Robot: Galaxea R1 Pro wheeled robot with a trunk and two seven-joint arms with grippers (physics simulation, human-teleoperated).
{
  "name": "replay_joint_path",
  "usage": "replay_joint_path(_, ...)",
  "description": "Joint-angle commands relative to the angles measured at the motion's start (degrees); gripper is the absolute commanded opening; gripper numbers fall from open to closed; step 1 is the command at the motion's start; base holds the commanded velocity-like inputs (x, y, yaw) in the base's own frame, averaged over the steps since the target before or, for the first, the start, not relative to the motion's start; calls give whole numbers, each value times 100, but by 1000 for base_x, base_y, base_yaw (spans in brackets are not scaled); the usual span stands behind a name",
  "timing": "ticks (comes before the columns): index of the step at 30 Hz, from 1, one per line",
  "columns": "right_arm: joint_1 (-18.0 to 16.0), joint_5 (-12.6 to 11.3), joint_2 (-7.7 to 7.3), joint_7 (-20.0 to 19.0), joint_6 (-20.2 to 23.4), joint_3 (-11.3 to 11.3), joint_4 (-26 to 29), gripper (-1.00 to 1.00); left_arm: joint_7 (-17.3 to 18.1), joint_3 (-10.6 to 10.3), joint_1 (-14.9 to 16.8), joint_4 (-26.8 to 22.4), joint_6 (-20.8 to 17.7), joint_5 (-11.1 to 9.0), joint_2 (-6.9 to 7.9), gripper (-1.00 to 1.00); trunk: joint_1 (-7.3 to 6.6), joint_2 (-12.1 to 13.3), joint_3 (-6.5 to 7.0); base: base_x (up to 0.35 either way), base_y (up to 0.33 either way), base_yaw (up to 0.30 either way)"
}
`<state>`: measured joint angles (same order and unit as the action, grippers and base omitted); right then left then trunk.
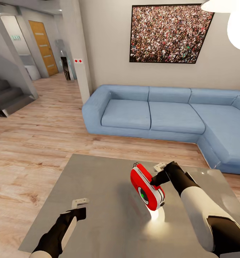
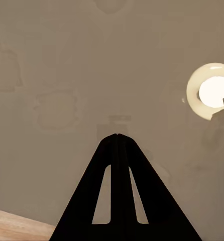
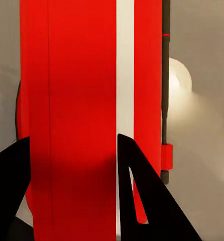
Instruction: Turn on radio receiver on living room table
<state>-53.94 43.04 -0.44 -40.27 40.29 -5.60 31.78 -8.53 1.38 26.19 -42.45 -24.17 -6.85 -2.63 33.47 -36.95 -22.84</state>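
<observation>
Behind the glossy grey table [image 1: 98,200] runs a blue sofa [image 1: 170,114]. Over the tabletop the right gripper [image 3: 74,150] clamps the radio receiver [image 1: 147,187], lifted and tilted; a weak pinch could drop it. Its wrist view reveals a thin antenna. The left gripper [image 2: 117,135] hovers, fingers together.

Red radio receiver [image 3: 82,115] with white rim, gripped between end effector [image 3: 72,165] fingers, above grey table [image 3: 207,60]

Home living room — blue corner sofa [image 1: 170,114], framed crowd picture [image 1: 169,33], wood-plank floor [image 1: 33,143]
</observation>
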Motion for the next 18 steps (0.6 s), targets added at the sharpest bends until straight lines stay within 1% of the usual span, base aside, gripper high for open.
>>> replay_joint_path(1, -2, -24, 0, -4, 6, -5, 0, -100, 0, 1, 0, 0, 0, 0, 0, -100, 0, 0, 0, 0, 0, 0)
replay_joint_path(4, -1, -24, -3, -16, 4, -11, 2, -100, 0, 11, 0, 0, 0, 0, 12, -100, 0, 0, 0, 0, 0, 0)
replay_joint_path(7, -1, -24, -4, -28, -1, -17, 4, -100, 0, 75, 0, -3, 0, 0, 12, -100, 0, 0, 0, 0, 0, 0)
replay_joint_path(18, -2, -24, -7, -40, 30, -21, -8, -100, 8, 117, 0, 0, 0, 0, 1, -100, 241, -442, -197, 0, 0, 0)
